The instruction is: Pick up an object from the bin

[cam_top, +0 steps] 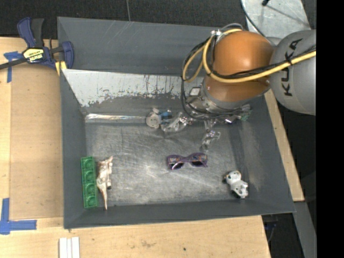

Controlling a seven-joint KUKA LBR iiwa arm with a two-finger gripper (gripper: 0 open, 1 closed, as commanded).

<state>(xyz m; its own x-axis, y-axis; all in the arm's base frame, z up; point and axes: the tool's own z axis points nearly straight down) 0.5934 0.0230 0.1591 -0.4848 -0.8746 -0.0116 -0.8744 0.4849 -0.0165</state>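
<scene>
Closest to us, front-left corner of the grey metal bin (72, 160): green studded plastic brick (88, 183) w/ a beige plastic toy figure (104, 177) touching its side. Small white toy animal (236, 184) sits front-right. We see the gripper (192, 133) below the orange wrist cover (236, 63), fingers spread wide, nothing btw them, just behind the purple plastic sunglasses (187, 160) lying mid-floor.
</scene>
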